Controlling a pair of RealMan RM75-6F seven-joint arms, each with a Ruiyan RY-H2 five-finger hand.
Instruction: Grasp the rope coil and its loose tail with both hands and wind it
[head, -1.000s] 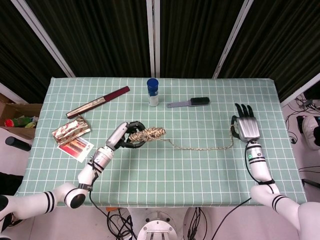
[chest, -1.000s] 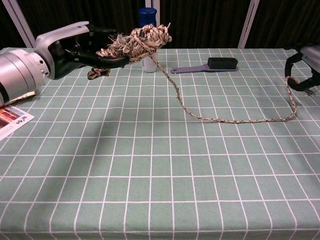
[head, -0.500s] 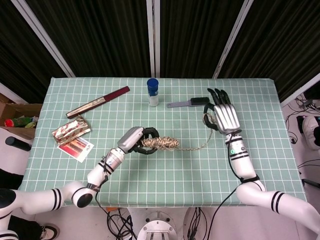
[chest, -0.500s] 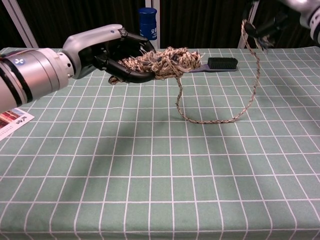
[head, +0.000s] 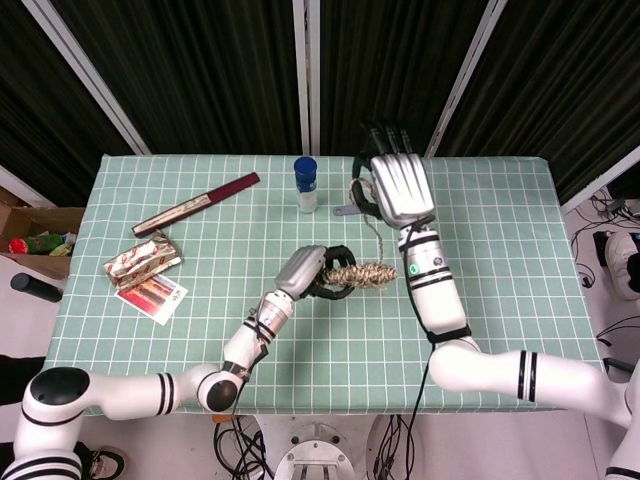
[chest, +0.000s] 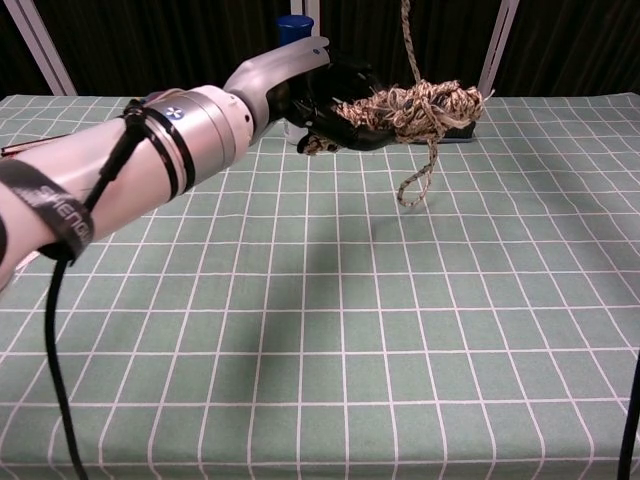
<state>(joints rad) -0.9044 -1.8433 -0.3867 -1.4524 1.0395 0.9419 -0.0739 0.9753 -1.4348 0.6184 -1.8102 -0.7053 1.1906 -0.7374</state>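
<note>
My left hand (head: 312, 271) grips one end of the frayed tan rope coil (head: 364, 274) and holds it above the middle of the green checked table (head: 500, 250). In the chest view the same left hand (chest: 322, 92) carries the coil (chest: 420, 106) lying sideways, with a short loop of rope (chest: 414, 186) dangling under it. The loose tail (chest: 406, 30) rises straight up from the coil and leaves the top of that view. My right hand (head: 398, 189) is raised high behind the coil and holds the tail (head: 358, 196) at its left side.
A blue-capped bottle (head: 306, 184) stands at the back centre, with a grey brush (head: 346, 209) partly hidden behind my right hand. A dark red folded fan (head: 197, 203), snack packets (head: 143, 262) and a card (head: 152, 295) lie at the left.
My right hand has swung left and up with the tail, lifting the slack off the table. My left hand has carried the coil further right, under the right hand.
</note>
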